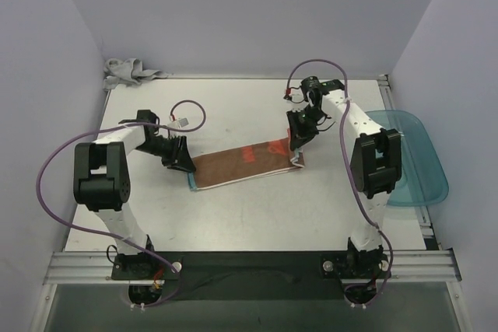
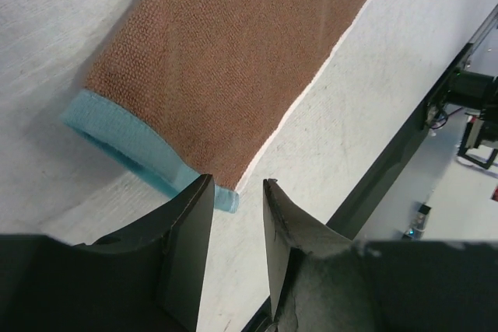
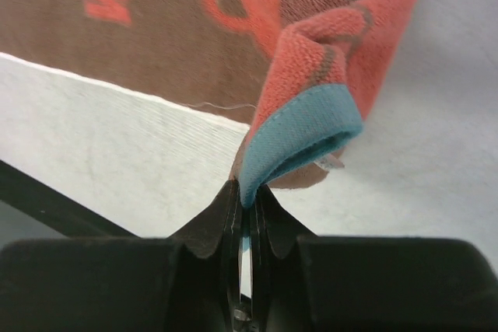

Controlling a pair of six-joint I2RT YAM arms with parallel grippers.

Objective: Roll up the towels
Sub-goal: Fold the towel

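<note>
The rust-brown towel [image 1: 243,163] lies as a long strip across the middle of the table, with red print and a teal hem. My right gripper [image 1: 293,148] is shut on its right end, pinching the teal hem, and that end [image 3: 311,99] is folded over into a loop. My left gripper [image 1: 185,164] is open at the towel's left end; its fingers [image 2: 187,223] straddle the near teal corner [image 2: 222,196] without holding it. The light grey towel [image 1: 131,71] lies crumpled at the far left corner.
A translucent teal tray [image 1: 411,153] sits at the right table edge behind the right arm. Purple walls enclose the table on three sides. A black bar [image 1: 249,266] runs along the near edge between the arm bases.
</note>
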